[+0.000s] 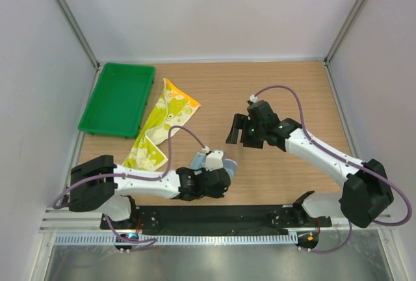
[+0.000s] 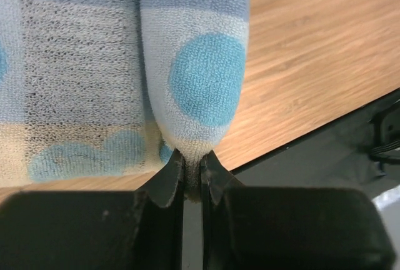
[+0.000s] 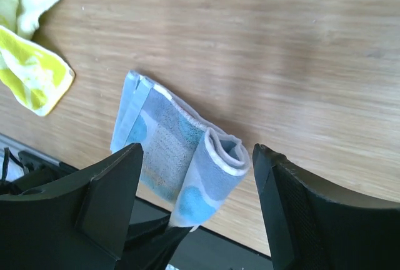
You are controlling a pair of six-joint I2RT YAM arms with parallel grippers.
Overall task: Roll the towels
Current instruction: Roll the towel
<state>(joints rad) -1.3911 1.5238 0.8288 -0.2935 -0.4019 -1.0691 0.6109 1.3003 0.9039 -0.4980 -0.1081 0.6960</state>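
A: Blue towel (image 3: 164, 142), where is it?
B: Near the front edge of the worktop (image 1: 273, 92), partly rolled. The roll sits at one end, with a flat stretch left to wind up.
A: And the arms?
B: Left end effector (image 2: 192, 165) is pinched tight on the roll's end. Right end effector (image 3: 197, 157) hangs over it, jaws wide, holding nothing.
A: Next?
B: Probably turning the roll over the flat part, keeping it tight. The yellow-green towel (image 1: 159, 125), beside the green tray (image 1: 114, 102), lies unrolled
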